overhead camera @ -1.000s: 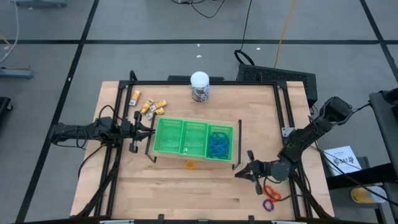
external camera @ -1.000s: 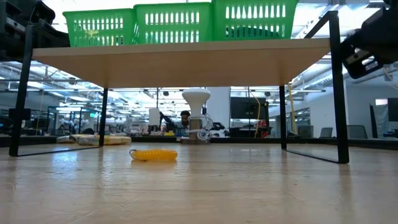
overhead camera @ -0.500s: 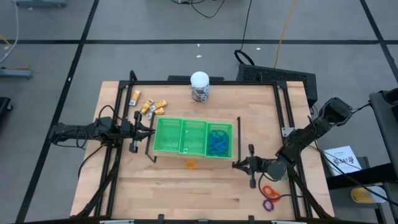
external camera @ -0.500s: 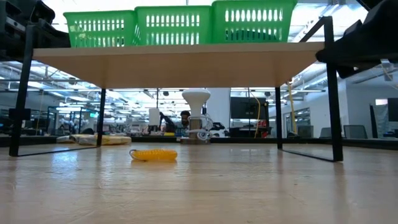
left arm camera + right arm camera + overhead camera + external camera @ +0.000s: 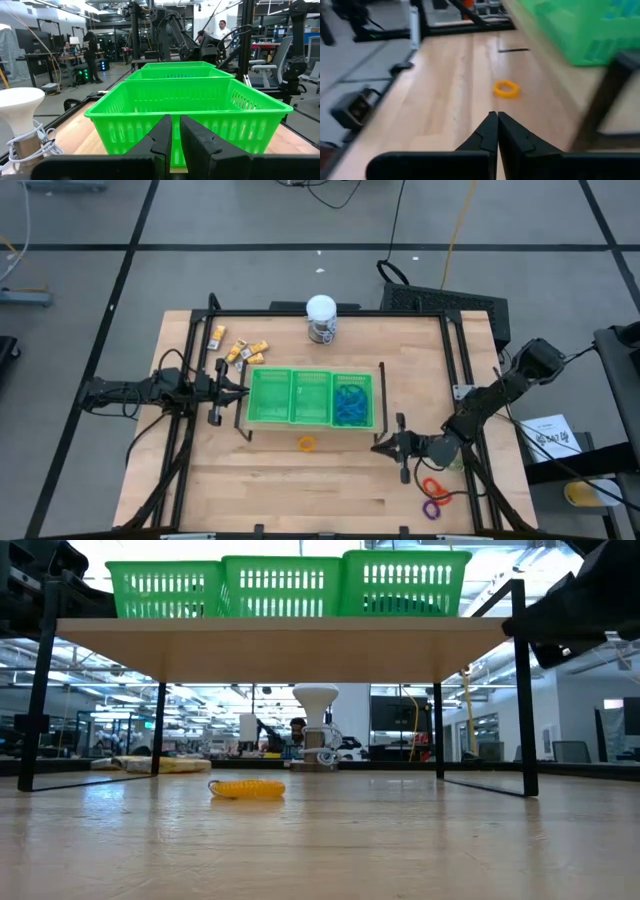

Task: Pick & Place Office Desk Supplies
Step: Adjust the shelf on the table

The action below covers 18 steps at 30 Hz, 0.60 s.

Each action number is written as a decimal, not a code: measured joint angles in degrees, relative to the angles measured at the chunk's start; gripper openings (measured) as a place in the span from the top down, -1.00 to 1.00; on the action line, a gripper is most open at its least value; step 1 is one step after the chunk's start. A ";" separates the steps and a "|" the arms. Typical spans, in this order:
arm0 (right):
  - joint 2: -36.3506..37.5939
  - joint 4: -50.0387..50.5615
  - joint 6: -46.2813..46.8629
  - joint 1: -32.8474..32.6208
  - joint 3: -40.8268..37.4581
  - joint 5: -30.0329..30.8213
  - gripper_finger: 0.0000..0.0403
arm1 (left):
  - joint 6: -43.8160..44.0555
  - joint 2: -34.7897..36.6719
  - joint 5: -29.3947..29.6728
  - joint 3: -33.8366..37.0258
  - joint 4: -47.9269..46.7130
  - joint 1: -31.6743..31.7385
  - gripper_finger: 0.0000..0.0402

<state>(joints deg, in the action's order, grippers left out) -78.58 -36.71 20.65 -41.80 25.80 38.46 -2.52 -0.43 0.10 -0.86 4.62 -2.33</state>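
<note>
The green three-compartment tray (image 5: 253, 398) sits on a raised wooden shelf with black legs (image 5: 300, 640). Blue loops (image 5: 350, 402) lie in its right compartment. An orange ring (image 5: 306, 443) lies on the table under the shelf's near edge. Yellow-and-white blocks (image 5: 240, 352) lie near the far left. A red-orange ring (image 5: 435, 488) and a purple ring (image 5: 432, 508) lie at the near right. My left gripper (image 5: 175, 135) is slightly open, level, at the tray's left end wall (image 5: 150, 125). My right gripper (image 5: 497, 125) is shut, at about shelf height, pointing at the orange ring (image 5: 506, 89). My left gripper stands right at the tray's left end wall; I cannot tell whether it touches. My right gripper has the shelf's near right leg (image 5: 605, 100) close along its side; I cannot tell whether it touches, since the leg is blurred.
A white-topped round jar (image 5: 321, 318) stands at the far edge. The shelf's black legs (image 5: 520, 690) stand on the table around the orange ring (image 5: 247, 788). Bare wood lies along the near edge (image 5: 300, 500). People show in the room beyond.
My right gripper moved toward the table's left and far side and turned level with the near edge. The shelf with the tray turned a little: its right end swung left and toward the far edge, while the left end stayed put.
</note>
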 joint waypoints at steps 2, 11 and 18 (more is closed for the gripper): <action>-1.99 -3.07 -0.81 0.00 0.59 -1.07 1.00 | 0.00 0.00 0.00 0.00 0.00 -0.02 0.78; -15.04 3.07 -17.67 0.69 16.84 -3.14 1.00 | 0.09 0.06 0.00 -0.23 0.79 0.00 0.78; -17.45 22.18 -26.74 1.94 31.71 -1.80 1.00 | 1.84 0.02 0.48 -0.07 3.42 0.02 0.78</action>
<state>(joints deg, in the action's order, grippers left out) -96.03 -14.53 -6.09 -39.86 57.51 36.66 -0.69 -0.40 0.58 -0.93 8.05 -2.31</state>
